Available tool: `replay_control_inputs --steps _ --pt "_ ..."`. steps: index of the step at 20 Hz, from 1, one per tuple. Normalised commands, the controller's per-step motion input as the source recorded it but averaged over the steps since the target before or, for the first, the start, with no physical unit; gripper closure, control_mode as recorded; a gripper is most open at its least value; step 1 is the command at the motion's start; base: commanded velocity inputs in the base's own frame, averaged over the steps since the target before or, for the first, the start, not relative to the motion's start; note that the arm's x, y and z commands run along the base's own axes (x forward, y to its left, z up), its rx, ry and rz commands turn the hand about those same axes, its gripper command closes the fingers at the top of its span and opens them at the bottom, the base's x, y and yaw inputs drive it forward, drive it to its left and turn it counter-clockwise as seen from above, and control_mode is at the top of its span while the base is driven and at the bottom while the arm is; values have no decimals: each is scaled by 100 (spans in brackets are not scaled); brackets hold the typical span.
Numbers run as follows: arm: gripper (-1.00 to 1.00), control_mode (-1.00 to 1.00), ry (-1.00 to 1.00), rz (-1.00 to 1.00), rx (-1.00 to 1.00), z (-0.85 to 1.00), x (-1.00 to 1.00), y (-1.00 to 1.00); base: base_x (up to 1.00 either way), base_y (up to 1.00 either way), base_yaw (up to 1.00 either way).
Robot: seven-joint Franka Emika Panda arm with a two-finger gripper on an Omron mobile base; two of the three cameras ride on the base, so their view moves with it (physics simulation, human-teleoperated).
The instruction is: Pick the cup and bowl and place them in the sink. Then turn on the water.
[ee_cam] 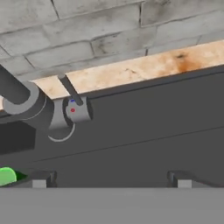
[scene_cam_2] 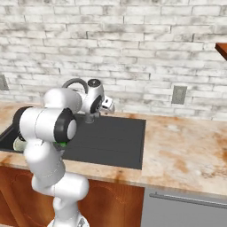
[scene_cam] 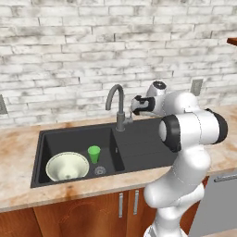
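Faucet (scene_cam: 118, 104) work is the step in hand, judging by how things lie: the bowl (scene_cam: 67, 166) and the cup (scene_cam: 94, 153) already sit in the left basin of the sink (scene_cam: 139, 148), the cup upright just to the right of the bowl and in front of the faucet, and no water runs from the spout. The gripper (scene_cam: 135, 105) hovers just to the right of the faucet, above the flat right part of the sink, with its jaws spread wide and holding nothing.

In the hand view the faucet's lever (ee_cam: 70, 89) is a thin rod rising from a round grey valve body (ee_cam: 78, 110) that stands beside the thick faucet base (ee_cam: 19, 98). The lever lies left of the gripper's centre line, so the hand probably needs to shift toward the faucet before it pushes. A good approach would bring one fingertip (ee_cam: 39, 179) against the side of the rod near its free end, where a push turns it most easily, and keep clear of the gooseneck.

Writing: none can be read. The valve body carries a small red dot and a blue one, likely hot and cold marks. No brand shows.
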Motion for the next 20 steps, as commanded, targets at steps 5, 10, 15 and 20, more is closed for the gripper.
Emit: replay_control_inputs --steps 5,10,15,20 --pt "-100 -100 -9 6 15 24 -28 -11 0 0 0" --pt "-100 -100 0 4 -3 2 73 30 0 0 0" --pt "-100 -100 -15 4 -11 19 21 27 0 0 0" --pt "-100 -100 -11 0 -7 0 7 7 0 0 0"
